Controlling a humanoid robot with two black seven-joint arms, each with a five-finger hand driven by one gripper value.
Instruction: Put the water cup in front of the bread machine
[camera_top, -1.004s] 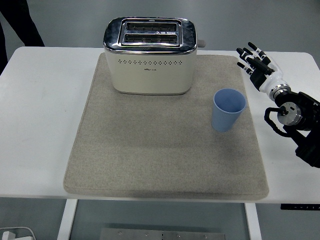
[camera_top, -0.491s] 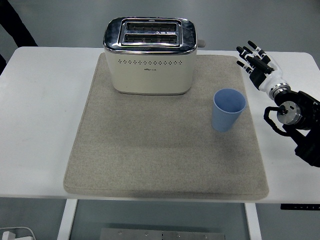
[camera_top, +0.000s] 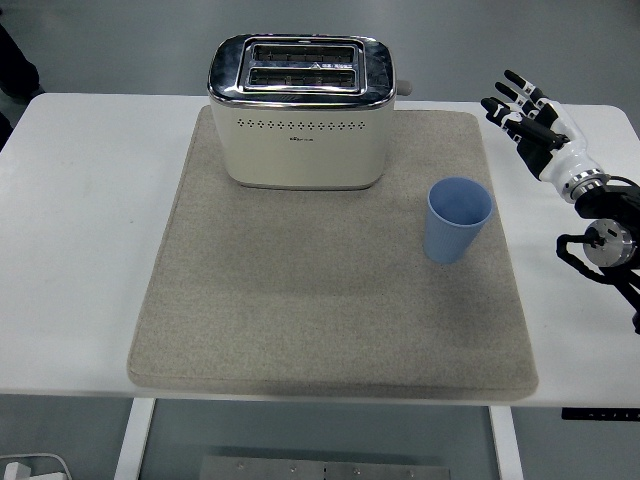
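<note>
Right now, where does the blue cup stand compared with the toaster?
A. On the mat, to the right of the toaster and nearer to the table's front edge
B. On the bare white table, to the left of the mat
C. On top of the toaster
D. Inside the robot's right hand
A: the blue cup stands upright on the grey mat, right of the toaster and nearer the front; the right hand is apart from it, fingers spread.

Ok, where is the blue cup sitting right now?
In the head view the blue cup stands upright on the right part of the grey mat, right of and nearer than the toaster, untouched by the right hand.
</note>
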